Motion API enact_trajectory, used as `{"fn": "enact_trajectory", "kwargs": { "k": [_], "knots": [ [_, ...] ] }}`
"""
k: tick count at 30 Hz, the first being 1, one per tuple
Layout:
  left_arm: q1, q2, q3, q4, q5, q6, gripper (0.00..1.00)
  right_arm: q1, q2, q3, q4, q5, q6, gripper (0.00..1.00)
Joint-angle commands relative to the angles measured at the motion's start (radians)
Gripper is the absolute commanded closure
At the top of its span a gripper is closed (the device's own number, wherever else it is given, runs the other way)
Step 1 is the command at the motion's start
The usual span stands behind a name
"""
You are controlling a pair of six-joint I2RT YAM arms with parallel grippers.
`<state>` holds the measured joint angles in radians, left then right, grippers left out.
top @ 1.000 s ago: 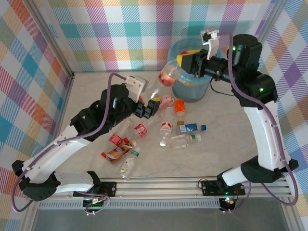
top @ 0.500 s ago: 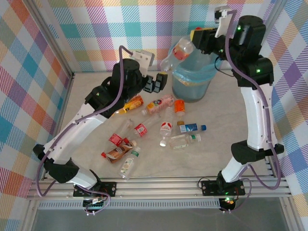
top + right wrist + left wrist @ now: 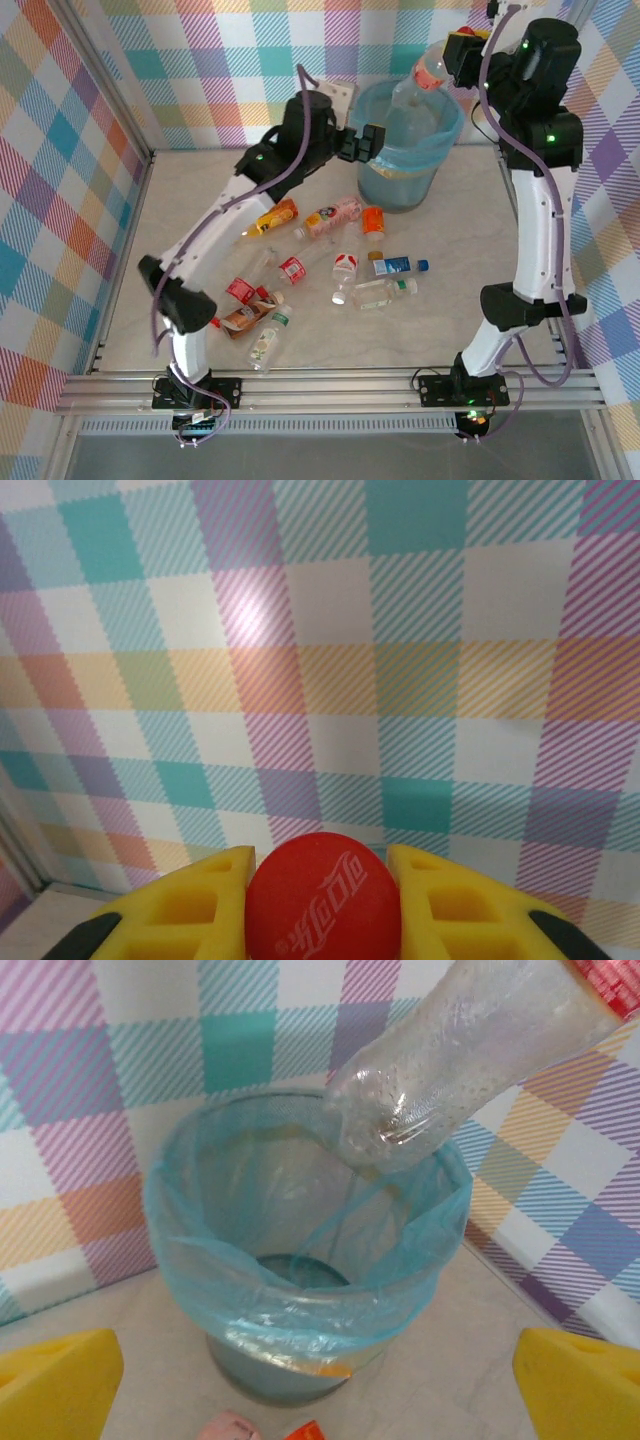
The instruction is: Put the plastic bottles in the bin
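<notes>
Plastic bottle (image 3: 470, 1050) hangs over the bin (image 3: 300, 1290); right end effector (image 3: 318, 865) clamps its red cap (image 3: 318, 910); left end effector (image 3: 362, 142) gapes empty.

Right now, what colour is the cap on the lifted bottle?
Red: the cap on the bottle, clearest in the right wrist view.

The right end effector (image 3: 318, 878) clamps a red-capped bottle (image 3: 318, 905) between yellow fingers (image 3: 200, 905), plaid wall (image 3: 400, 680) behind.

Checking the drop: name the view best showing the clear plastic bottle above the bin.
Left wrist: the clear plastic bottle hangs large over the blue-lined bin. Top external shows it small; right wrist, its red cap.
</notes>
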<state>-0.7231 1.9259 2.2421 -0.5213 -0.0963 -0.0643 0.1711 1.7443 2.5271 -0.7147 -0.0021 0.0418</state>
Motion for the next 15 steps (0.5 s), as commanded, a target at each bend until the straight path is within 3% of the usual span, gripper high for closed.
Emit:
{"fn": "enact_trajectory", "kwargs": {
  "k": [1,8,15],
  "knots": [
    [0.012,0.090,0.138,-0.024,0.067,-0.040,0.00,-0.004,0.050,-0.008,0.046,0.025,-0.040,1.00],
    [0.110,0.205,0.202,-0.017,0.212,-0.185,0.00,-0.004,0.166,-0.010,0.031,-0.049,0.039,1.00],
    [0.167,0.210,0.201,-0.085,0.256,-0.225,0.00,0.011,0.290,-0.005,0.008,-0.124,0.082,1.00]
  ]
}}
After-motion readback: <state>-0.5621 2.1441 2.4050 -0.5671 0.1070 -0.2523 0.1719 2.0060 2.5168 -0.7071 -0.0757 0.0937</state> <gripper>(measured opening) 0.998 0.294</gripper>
